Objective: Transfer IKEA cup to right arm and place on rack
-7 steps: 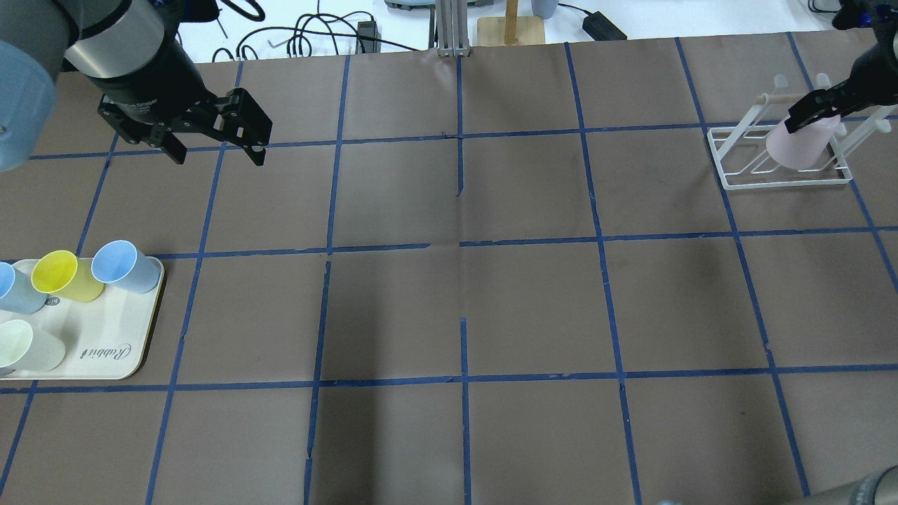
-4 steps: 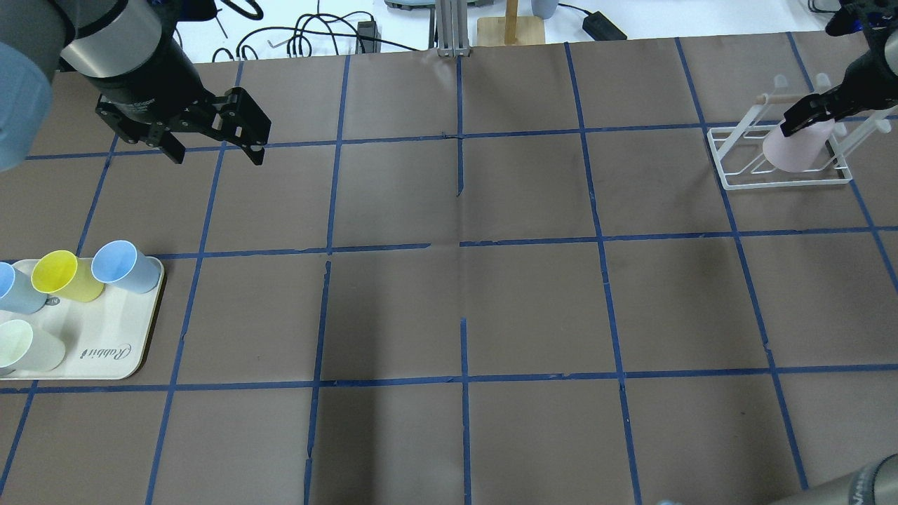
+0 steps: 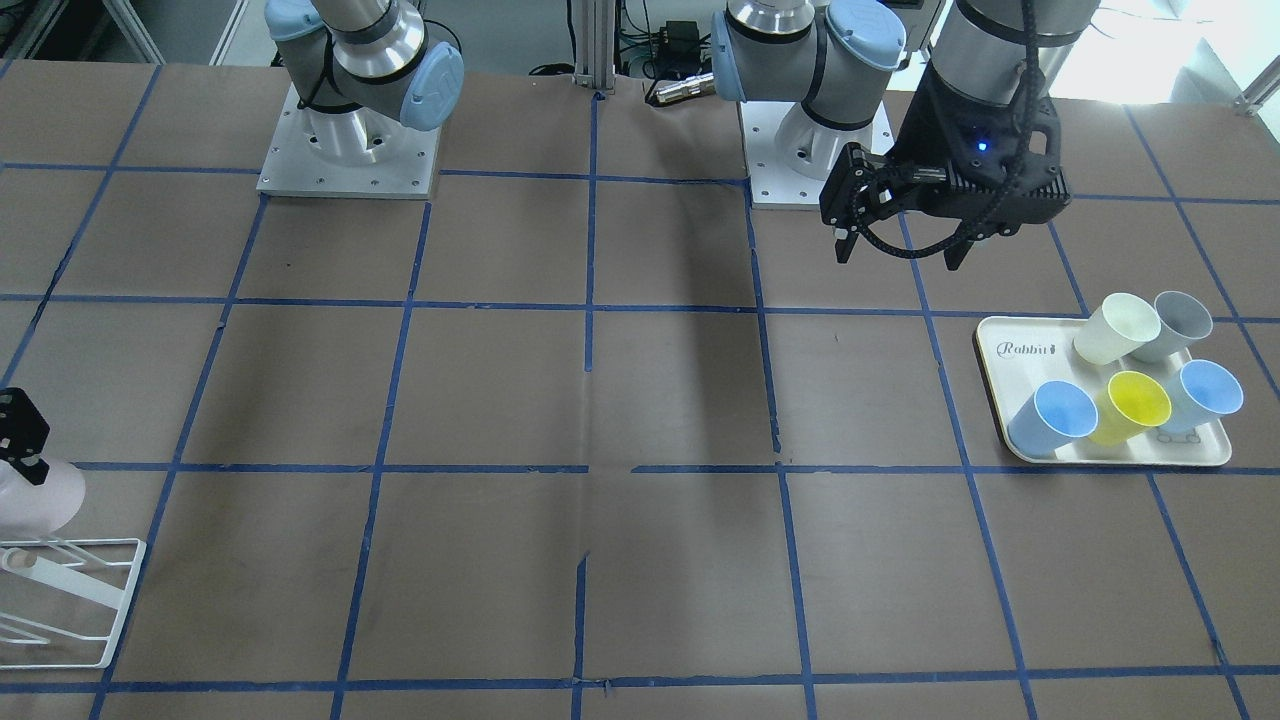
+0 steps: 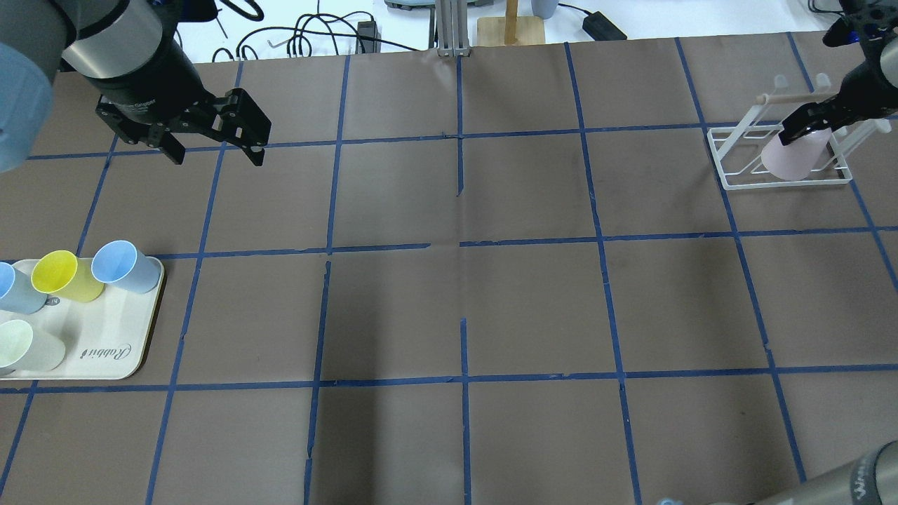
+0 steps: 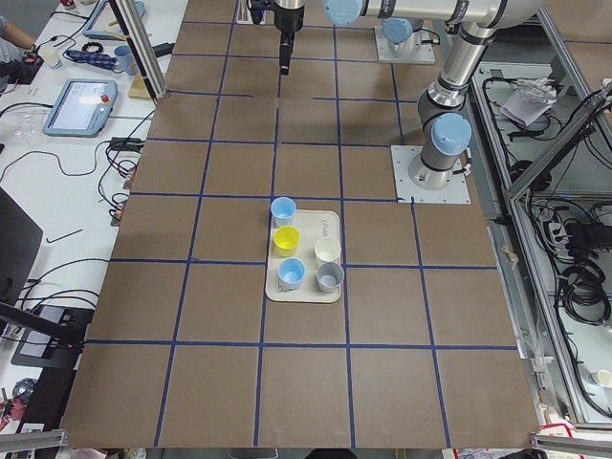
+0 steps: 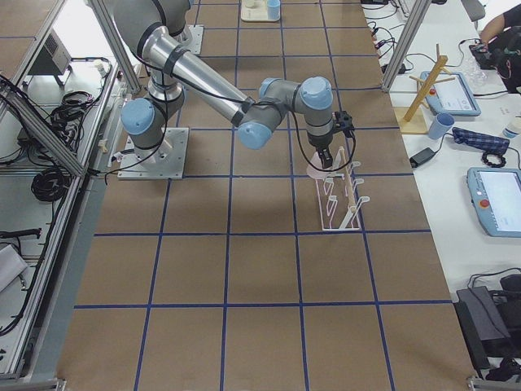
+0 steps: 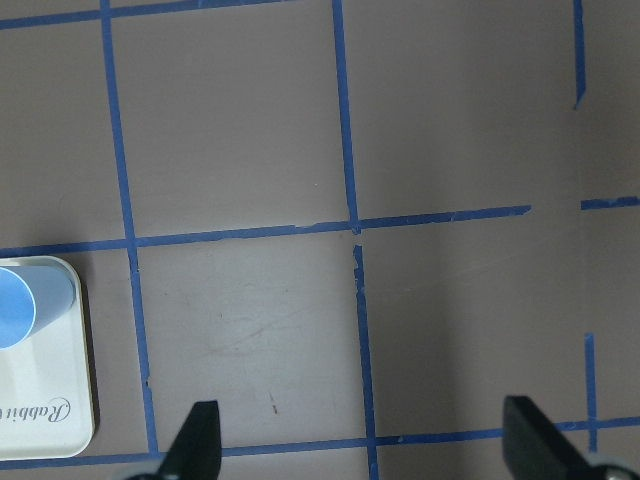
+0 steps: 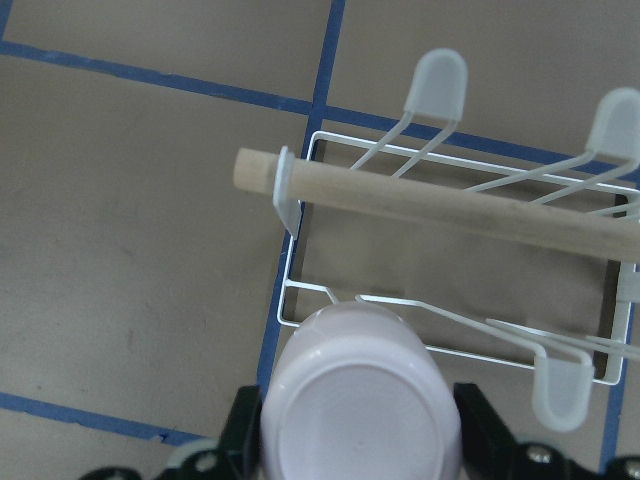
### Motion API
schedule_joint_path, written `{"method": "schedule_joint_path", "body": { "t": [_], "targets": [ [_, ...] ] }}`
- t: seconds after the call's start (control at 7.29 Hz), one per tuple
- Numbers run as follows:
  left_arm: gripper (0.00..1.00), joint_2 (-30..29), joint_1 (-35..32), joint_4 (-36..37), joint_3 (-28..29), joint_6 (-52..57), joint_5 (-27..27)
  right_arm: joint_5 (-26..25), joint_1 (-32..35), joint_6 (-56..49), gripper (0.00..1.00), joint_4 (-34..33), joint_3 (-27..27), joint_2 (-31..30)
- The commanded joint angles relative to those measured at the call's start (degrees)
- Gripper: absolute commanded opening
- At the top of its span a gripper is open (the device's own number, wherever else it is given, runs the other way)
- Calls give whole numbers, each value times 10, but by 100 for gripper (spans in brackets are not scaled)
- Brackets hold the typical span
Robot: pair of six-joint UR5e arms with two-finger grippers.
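The pale pink IKEA cup hangs upside down in my right gripper, low over the white wire rack at the far right. In the right wrist view the cup's base fills the gap between the fingers, just in front of the rack's wooden rod. I cannot tell whether the cup touches the rack. The cup and rack also show in the front view. My left gripper is open and empty above the far left of the table.
A cream "Rabbit" tray at the near left holds light blue, yellow, cream and grey cups. Cables and a wooden stand lie beyond the table's far edge.
My right gripper has lowered the pink cup down toward the rack's rods. The left gripper has hardly moved.
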Motion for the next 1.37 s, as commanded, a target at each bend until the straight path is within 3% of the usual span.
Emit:
{"method": "schedule_joint_path", "body": {
  "t": [0.0, 0.14, 0.55, 0.96, 1.24],
  "targets": [
    [100, 0, 0, 0, 0, 1, 1, -2, 0, 2, 87, 1, -1, 6],
    [100, 0, 0, 0, 0, -1, 0, -3, 0, 3, 95, 2, -1, 6],
    [100, 2, 0, 0, 0, -1, 0, -10, 0, 13, 100, 40, -2, -28],
    [100, 1, 0, 1, 0, -1, -1, -10, 14, 104, 100, 210, -1, -141],
    [100, 2, 1, 1, 0, -1, -1, -11, 70, 223, 100, 309, -1, -202]
  ]
}}
